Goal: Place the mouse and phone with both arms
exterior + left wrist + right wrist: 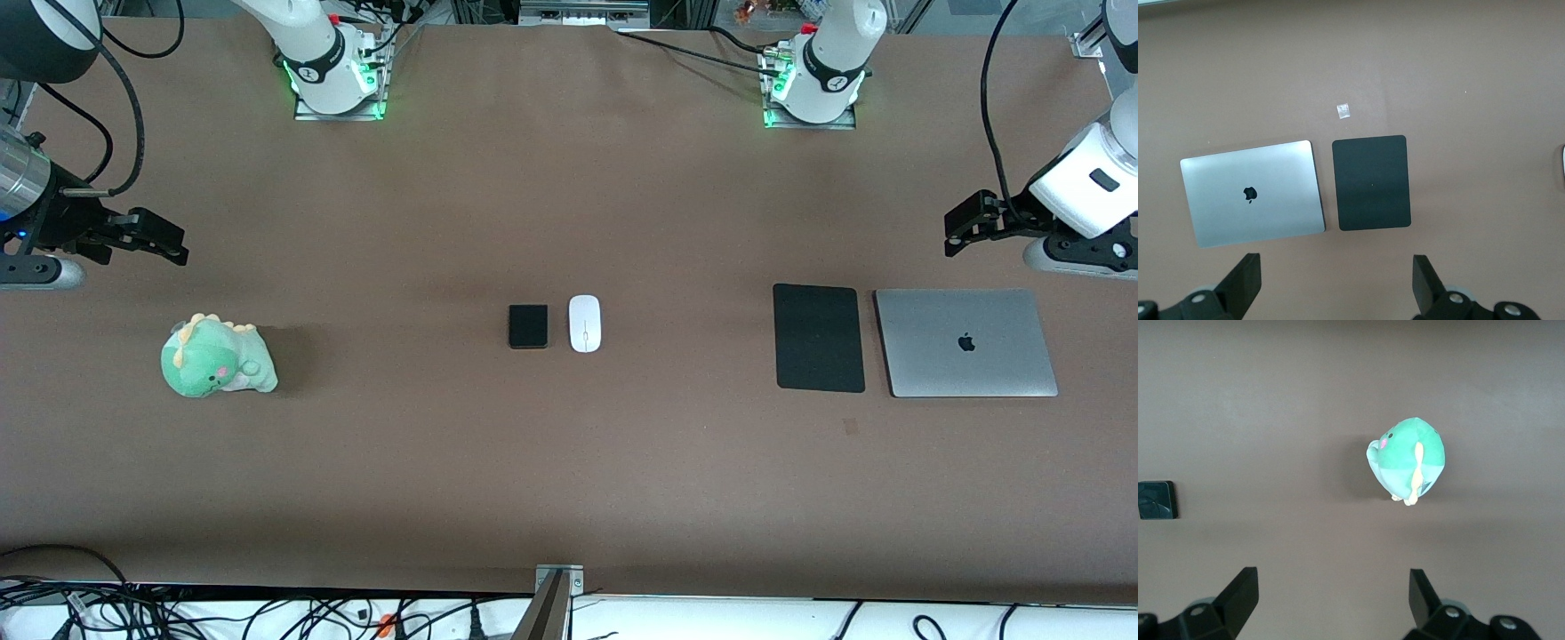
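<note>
The white oval mouse and the small black phone lie side by side at the middle of the table, the phone toward the right arm's end. A sliver of the mouse shows in the left wrist view, and the phone in the right wrist view. My left gripper is open and empty, in the air at the left arm's end of the table near the laptop; its own view shows it open. My right gripper is open and empty over the table near the plush toy; its own view shows it open.
A black mouse pad and a closed silver laptop lie side by side toward the left arm's end; both show in the left wrist view, pad and laptop. A green plush dinosaur sits toward the right arm's end.
</note>
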Robot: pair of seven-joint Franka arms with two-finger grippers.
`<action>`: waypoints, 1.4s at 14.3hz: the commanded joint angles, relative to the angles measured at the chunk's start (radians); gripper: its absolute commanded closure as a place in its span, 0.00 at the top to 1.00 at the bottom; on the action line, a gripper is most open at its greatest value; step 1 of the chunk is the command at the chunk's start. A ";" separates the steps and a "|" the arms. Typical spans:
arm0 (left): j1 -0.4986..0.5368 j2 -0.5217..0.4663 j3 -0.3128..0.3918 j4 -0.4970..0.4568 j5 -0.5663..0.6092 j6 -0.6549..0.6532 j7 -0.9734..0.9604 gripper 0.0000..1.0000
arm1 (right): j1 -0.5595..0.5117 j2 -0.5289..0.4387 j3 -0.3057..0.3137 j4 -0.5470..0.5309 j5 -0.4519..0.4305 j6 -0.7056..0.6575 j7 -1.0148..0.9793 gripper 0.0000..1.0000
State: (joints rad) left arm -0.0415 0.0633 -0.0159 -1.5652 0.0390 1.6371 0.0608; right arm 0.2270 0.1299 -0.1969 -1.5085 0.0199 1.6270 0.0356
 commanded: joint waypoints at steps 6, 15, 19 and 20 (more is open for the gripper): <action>-0.001 0.012 0.004 0.030 -0.045 -0.017 -0.004 1.00 | 0.002 0.002 -0.006 0.016 -0.008 -0.004 0.000 1.00; -0.037 0.122 -0.018 0.021 -0.061 -0.048 0.014 1.00 | 0.000 0.004 -0.009 0.014 -0.006 0.001 -0.005 1.00; -0.046 0.263 -0.067 0.025 -0.175 -0.031 -0.002 1.00 | 0.000 0.004 -0.009 0.016 -0.006 0.002 -0.005 1.00; -0.055 0.289 -0.068 0.027 -0.214 -0.007 -0.002 1.00 | 0.000 0.004 -0.009 0.016 -0.006 0.002 -0.005 1.00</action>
State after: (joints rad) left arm -0.0890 0.2851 -0.0815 -1.5703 -0.1079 1.6148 0.0589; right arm 0.2263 0.1300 -0.2026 -1.5075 0.0198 1.6320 0.0356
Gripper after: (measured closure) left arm 0.000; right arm 0.000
